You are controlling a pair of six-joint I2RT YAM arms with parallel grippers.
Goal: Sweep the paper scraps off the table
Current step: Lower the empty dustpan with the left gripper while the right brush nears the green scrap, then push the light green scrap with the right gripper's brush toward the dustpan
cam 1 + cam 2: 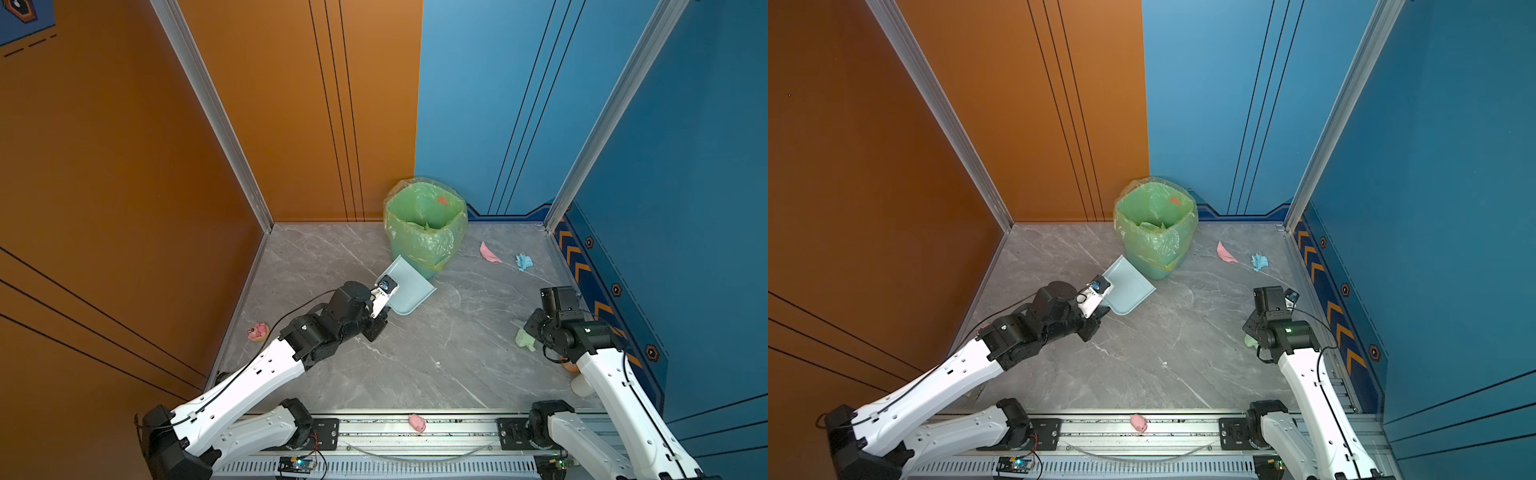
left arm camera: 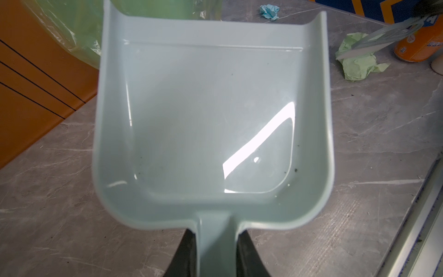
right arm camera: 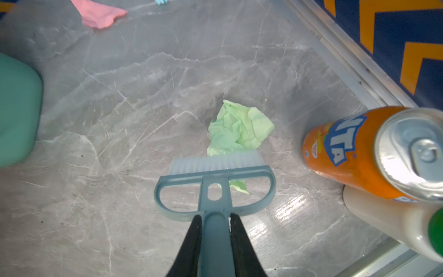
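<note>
Three paper scraps lie on the grey table: a pink one, a blue one and a pale green one. My left gripper is shut on the handle of a pale blue dustpan, which is empty and sits just in front of the bin in both top views. My right gripper is shut on the handle of a small blue brush. Its bristles rest against the green scrap. In the top views the right wrist hides the brush.
A green bin with a yellow-green liner stands at the back centre, an orange scrap on its inner wall. An orange soda can and a white bottle stand by the right rail. A pink pig lies on the front rail.
</note>
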